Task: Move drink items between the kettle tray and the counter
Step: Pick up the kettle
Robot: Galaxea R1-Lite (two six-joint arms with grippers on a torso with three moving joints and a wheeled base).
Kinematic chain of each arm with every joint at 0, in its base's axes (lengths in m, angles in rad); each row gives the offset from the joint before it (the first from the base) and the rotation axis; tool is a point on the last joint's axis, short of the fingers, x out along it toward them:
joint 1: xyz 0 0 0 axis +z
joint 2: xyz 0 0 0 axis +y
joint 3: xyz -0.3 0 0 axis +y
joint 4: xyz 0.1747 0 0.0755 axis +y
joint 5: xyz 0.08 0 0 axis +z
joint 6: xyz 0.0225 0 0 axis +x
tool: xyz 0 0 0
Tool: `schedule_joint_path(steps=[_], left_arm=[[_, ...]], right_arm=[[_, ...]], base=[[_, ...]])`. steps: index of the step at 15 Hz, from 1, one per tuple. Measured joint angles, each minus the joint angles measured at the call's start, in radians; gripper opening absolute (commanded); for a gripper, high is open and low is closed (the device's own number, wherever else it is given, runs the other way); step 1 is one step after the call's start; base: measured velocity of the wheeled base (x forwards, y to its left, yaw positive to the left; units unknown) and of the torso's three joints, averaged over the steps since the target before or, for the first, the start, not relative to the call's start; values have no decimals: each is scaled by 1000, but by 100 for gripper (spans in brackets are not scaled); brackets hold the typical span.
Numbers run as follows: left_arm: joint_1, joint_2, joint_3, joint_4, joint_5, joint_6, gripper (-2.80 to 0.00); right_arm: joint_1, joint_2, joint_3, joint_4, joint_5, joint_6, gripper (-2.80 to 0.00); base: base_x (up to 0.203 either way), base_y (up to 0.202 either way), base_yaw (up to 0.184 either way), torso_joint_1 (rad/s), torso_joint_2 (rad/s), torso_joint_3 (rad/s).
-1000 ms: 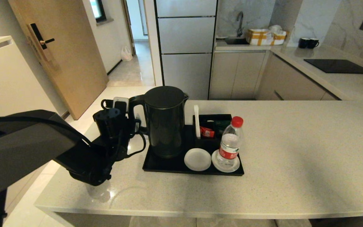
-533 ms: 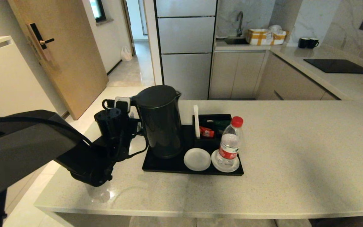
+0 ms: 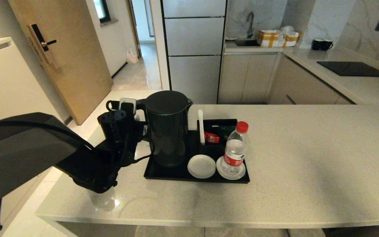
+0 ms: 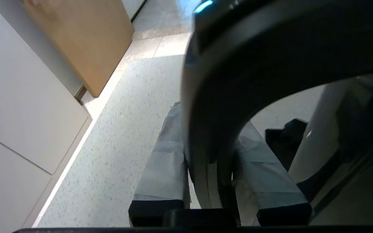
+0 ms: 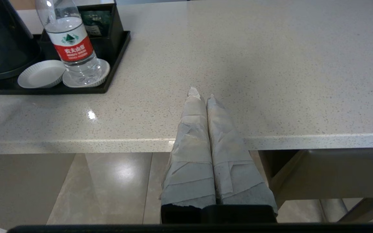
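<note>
Gripping the kettle's (image 3: pixel 166 128) loop handle, the left gripper (image 4: pixel 209 168) had clamped tight beside the tray (image 3: pixel 163 174). The right gripper (image 5: pixel 202 97) hung closed and empty at the bench (image 3: pixel 308 158) edge.

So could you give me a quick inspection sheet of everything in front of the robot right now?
Surface: beige speckled counter, glossy.
Job's things: black kettle and red-capped water bottle on the black tray; bottle stands on a white coaster.
Clutter: second white coaster, sachet box.
Grippers: left gripper shut on the kettle handle; right gripper shut, parked at the counter's near edge.
Cables: black cable on the left arm.
Surroundings: cooktop, two mugs, sink.
</note>
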Motion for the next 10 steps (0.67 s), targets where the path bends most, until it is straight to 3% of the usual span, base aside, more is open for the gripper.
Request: schedule_joint_path(steps=[10], left_arm=[[-14,-9,-42,0,0,-1,-280]], right_arm=[[0,0,1,0,0,0,-280]], base=[[0,0,0,0,0,0]])
